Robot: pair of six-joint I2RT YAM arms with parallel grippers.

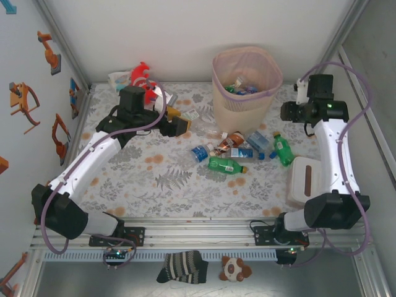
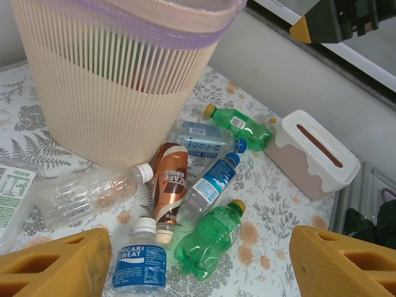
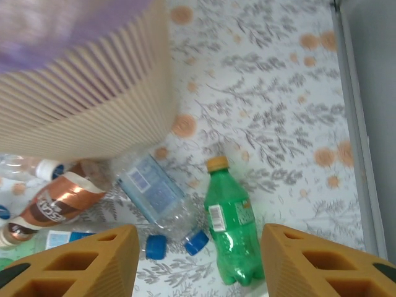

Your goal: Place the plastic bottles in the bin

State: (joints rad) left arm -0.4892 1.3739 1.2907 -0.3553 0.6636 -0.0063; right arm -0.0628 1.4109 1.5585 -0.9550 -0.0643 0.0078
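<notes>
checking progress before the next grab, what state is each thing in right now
bin: upright, some bottles inside
bottles by the bin: lying flat on the table, capped
white box: on the table, slot up
left tool: open, empty
right tool: open, empty

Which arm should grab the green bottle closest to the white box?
Right, probably. The right gripper hovers open well above that green bottle; the left gripper is farther away, beyond the other bottles.

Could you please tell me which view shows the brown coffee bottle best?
The left wrist view: the brown coffee bottle lies close and nearly whole, lettering visible. The right wrist view shows it blurred at the left edge; the top view shows it small among other bottles.
</notes>
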